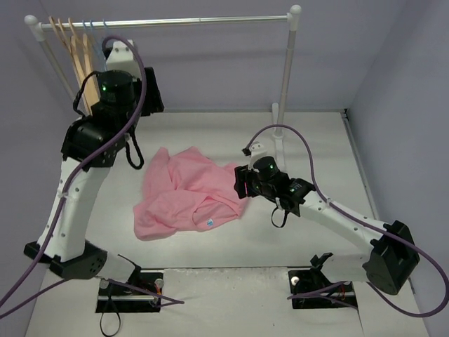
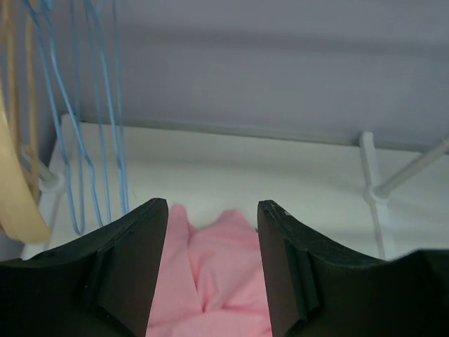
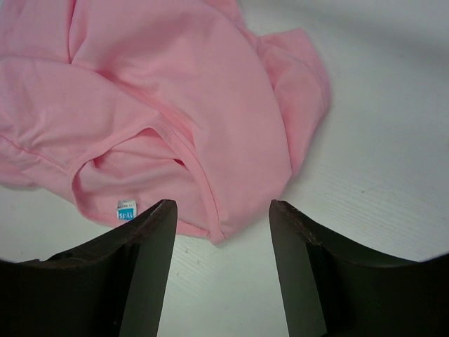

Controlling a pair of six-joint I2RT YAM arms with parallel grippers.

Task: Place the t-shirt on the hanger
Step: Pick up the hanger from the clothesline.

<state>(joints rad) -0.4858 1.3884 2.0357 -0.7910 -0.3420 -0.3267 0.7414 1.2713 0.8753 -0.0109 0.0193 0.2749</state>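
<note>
Rack rail spans back of table. On rail's left end hang tan wooden hangers, then pale-blue wire hanger just beside them, among other blue wires. Left hand raised near those hangers, released, nothing between fingers. T-shirt lies crumpled on table mid-scene, well apart from hanger, neck label showing at near edge. Right hand low over shirt's right hem, fingers spread, gripping nothing.

Inside the neck of the crumpled pink cloth t-shirt sits a small white label; its blue print is too blurred to read.
</note>
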